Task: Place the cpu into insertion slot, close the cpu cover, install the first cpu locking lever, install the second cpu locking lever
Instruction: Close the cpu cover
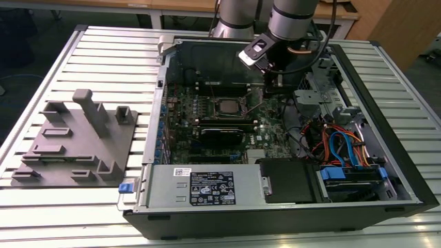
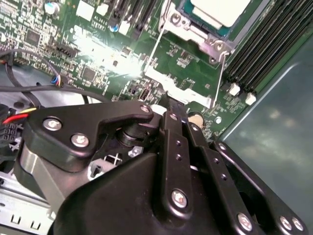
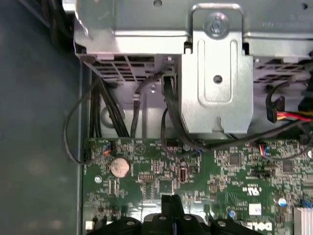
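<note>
The cpu lies with its silvery top up in the insertion slot on the green motherboard. The cpu cover, a thin silvery frame, is swung open away from the slot toward my gripper, and the board shows through its window. My gripper reaches down into the case just to the exterior view's right of the slot. Its black fingers are shut together with nothing between them, and the tip sits at the cover's free edge.
The open computer case lies on a slatted metal table. A grey fixture block stands at the exterior view's left. Coloured cables and a metal drive bracket crowd the gripper's side. Long memory slots run beside the slot.
</note>
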You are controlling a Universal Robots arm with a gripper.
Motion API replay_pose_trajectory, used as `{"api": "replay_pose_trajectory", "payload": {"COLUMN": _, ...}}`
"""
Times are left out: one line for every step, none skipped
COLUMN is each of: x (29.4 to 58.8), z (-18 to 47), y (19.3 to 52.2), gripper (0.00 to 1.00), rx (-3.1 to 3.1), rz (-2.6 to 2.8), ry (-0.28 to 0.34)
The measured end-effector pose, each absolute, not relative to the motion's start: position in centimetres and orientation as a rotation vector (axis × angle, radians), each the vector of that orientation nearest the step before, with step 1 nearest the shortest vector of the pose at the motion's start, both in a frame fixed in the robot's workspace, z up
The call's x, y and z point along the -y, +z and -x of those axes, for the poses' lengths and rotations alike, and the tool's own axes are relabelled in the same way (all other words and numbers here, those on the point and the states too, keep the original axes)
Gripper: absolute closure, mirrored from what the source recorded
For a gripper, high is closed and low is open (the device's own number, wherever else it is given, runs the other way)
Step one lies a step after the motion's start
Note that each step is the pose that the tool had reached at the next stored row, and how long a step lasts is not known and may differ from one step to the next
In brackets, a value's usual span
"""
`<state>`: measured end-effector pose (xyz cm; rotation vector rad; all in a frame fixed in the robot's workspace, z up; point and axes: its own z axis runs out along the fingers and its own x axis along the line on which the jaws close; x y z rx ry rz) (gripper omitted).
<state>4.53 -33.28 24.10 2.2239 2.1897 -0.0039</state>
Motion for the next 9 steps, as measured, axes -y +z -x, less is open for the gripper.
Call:
{"api": "replay_pose_trajectory", "payload": {"x": 33.27, "z": -4.41, "y": 24.10, "gripper": 0.90, "rx": -2.189, "rz": -2.224, "ry": -0.004}}
{"api": "replay_pose_trajectory", "payload": {"x": 33.26, "z": -4.28, "y": 24.09, "gripper": 0.90, "rx": -2.189, "rz": -2.224, "ry": -0.004}}
{"api": "replay_pose_trajectory", "payload": {"x": 33.26, "z": -4.16, "y": 24.10, "gripper": 0.90, "rx": -2.189, "rz": -2.224, "ry": -0.004}}
{"api": "replay_pose_trajectory", "payload": {"x": 33.26, "z": -4.04, "y": 24.10, "gripper": 0.90, "rx": -2.189, "rz": -2.224, "ry": -0.004}}
{"api": "replay_pose_trajectory", "payload": {"x": 33.25, "z": -3.95, "y": 24.09, "gripper": 0.90, "rx": -2.189, "rz": -2.225, "ry": -0.004}}
{"api": "replay_pose_trajectory", "payload": {"x": 33.25, "z": -3.86, "y": 24.09, "gripper": 0.90, "rx": -2.189, "rz": -2.225, "ry": -0.003}}
{"api": "replay_pose_trajectory", "payload": {"x": 33.24, "z": -3.77, "y": 24.09, "gripper": 0.90, "rx": -2.188, "rz": -2.225, "ry": -0.004}}
{"api": "replay_pose_trajectory", "payload": {"x": 33.24, "z": -3.69, "y": 24.09, "gripper": 0.90, "rx": -2.188, "rz": -2.225, "ry": -0.004}}
{"api": "replay_pose_trajectory", "payload": {"x": 33.24, "z": -3.62, "y": 24.09, "gripper": 0.90, "rx": -2.188, "rz": -2.225, "ry": -0.004}}
